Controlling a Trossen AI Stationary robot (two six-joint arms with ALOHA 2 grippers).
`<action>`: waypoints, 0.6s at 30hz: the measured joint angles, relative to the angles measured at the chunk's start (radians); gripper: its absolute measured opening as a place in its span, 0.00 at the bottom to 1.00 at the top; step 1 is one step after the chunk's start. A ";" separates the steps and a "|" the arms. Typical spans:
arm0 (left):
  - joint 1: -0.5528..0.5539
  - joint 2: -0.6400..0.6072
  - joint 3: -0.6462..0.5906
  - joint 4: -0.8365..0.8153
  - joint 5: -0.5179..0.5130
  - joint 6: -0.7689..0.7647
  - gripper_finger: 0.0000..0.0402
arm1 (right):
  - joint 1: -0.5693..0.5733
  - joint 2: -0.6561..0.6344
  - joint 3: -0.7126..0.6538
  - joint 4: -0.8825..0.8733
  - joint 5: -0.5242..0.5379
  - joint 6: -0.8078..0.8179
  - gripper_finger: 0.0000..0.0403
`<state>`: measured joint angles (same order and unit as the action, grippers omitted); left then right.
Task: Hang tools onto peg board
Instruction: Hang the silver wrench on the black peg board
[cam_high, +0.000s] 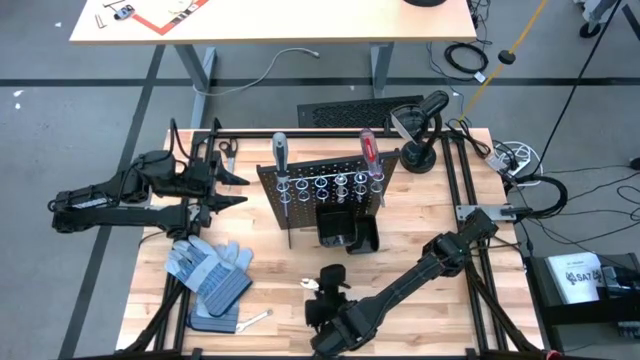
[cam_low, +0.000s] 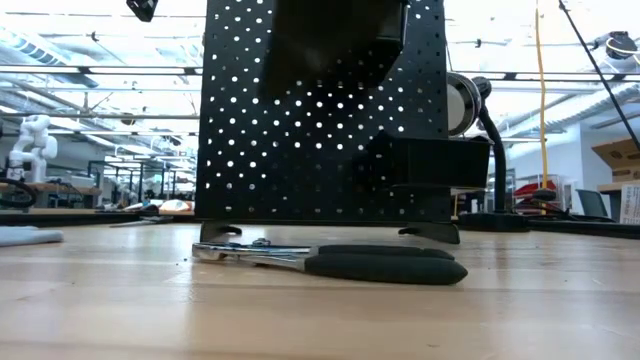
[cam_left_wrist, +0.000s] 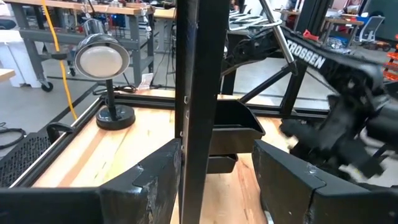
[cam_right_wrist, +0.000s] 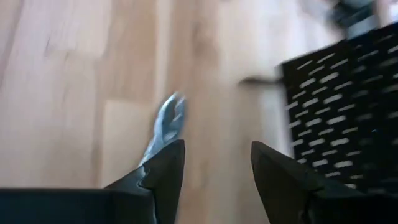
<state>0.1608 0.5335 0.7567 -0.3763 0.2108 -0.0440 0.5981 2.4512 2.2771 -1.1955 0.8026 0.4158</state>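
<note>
We see pliers (cam_low: 330, 262) lying lengthwise on the counter (cam_high: 420, 225), just under our nearer right claw (cam_right_wrist: 214, 168), its fingers apart.

Upright black perforated peg board (cam_high: 322, 185) carries grey-handled screwdriver (cam_high: 280, 153) and red-handled screwdriver (cam_high: 368, 150). Blue-grey work gloves (cam_high: 210, 270) lie near table's left front.

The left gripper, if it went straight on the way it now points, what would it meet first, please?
Most likely the peg board: in the left wrist view its upright edge stands directly between the left gripper's open fingers, close ahead. The black bin lies just behind it. Exact depth is unclear.
</note>
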 joint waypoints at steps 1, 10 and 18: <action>0.000 0.000 0.000 0.000 0.000 0.000 0.51 | 0.006 0.000 0.028 -0.017 0.039 -0.006 0.43; 0.000 0.000 -0.011 0.002 0.000 0.000 0.51 | 0.044 -0.077 0.075 0.045 0.167 -0.065 0.38; 0.000 0.001 -0.026 0.028 -0.004 -0.001 0.51 | 0.030 -0.077 0.053 0.182 0.015 -0.110 0.38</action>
<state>0.1612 0.5340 0.7303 -0.3484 0.2064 -0.0448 0.6284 2.3744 2.3302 -1.0134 0.8179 0.3063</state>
